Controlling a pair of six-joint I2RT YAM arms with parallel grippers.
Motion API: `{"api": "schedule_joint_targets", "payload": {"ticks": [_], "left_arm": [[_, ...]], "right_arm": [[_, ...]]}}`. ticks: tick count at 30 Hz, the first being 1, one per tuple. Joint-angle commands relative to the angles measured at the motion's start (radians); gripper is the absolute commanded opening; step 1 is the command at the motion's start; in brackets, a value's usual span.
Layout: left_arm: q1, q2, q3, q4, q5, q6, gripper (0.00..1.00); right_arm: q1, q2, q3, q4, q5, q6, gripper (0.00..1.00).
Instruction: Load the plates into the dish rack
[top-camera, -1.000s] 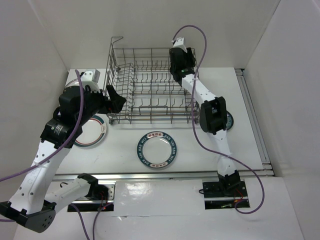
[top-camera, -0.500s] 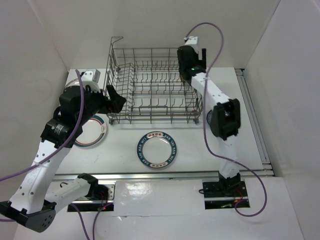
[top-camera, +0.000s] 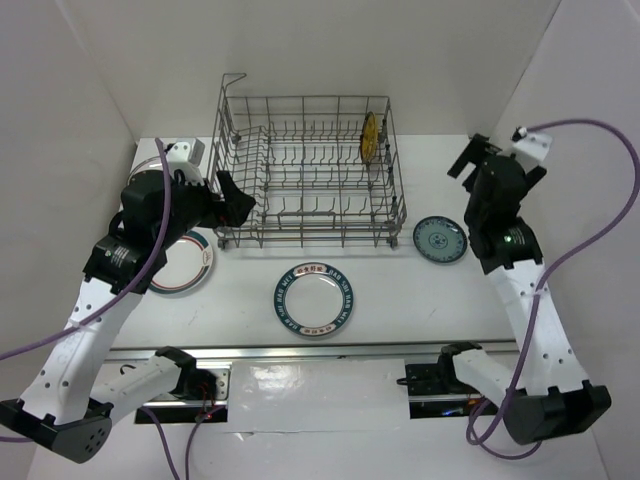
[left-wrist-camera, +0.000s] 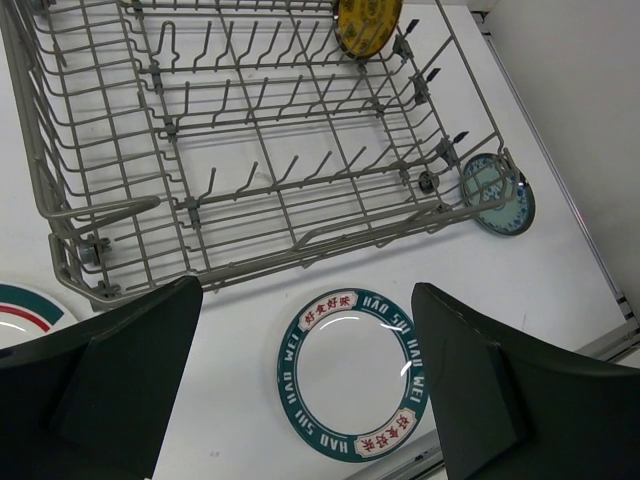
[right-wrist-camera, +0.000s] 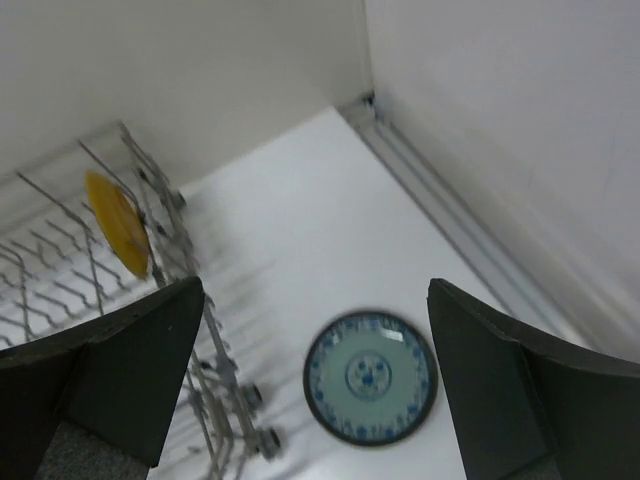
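My right arm has swung out of the dish rack (top-camera: 305, 238) to the right, leaving the yellow plate (top-camera: 371, 134) standing on edge among the tines at its far right end. The right gripper (right-wrist-camera: 313, 288) is spread wide and empty above the teal-blue patterned plate (top-camera: 440, 239) on the tabletop (top-camera: 400, 300). The left gripper (top-camera: 236, 200) gapes wide too, empty, by the rack's near left corner

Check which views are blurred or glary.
Right wrist: smeared, the teal-blue plate and yellow plate soft-edged. Left wrist: sharp, the lettered plate readable, small glints on it. Top external: sharp, glare on the shiny strip between the arm bases.
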Motion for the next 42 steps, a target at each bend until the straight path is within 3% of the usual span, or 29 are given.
{"api": "schedule_joint_targets", "payload": {"ticks": [1,3,7,16,21,34,42], "left_arm": [[0.004,-0.005,0.005,0.028,0.035,0.027,1.0],[0.004,-0.005,0.005,0.028,0.045,0.027,1.0],[0.004,-0.005,0.005,0.038,0.077,0.027,1.0],[0.004,-0.005,0.005,0.038,0.12,0.036,1.0],[0.004,-0.005,0.005,0.038,0.138,0.036,1.0],[0.004,-0.023,-0.019,0.065,0.156,0.046,1.0],[0.004,-0.023,-0.028,0.065,0.144,0.036,1.0]], "right_arm": [[-0.012,-0.007,-0.171,-0.123,-0.098,0.169,1.0],[-0.012,-0.045,-0.245,-0.135,-0.071,0.265,1.0],[-0.012,-0.267,-0.467,-0.03,-0.091,0.393,0.98],[-0.012,-0.352,-0.664,-0.046,-0.081,0.635,0.96],[-0.023,-0.297,-0.764,0.013,-0.091,0.738,0.95],[-0.116,-0.236,-1.004,0.455,-0.185,0.774,0.91],[-0.196,-0.03,-1.003,0.61,-0.253,0.758,0.91]]}}
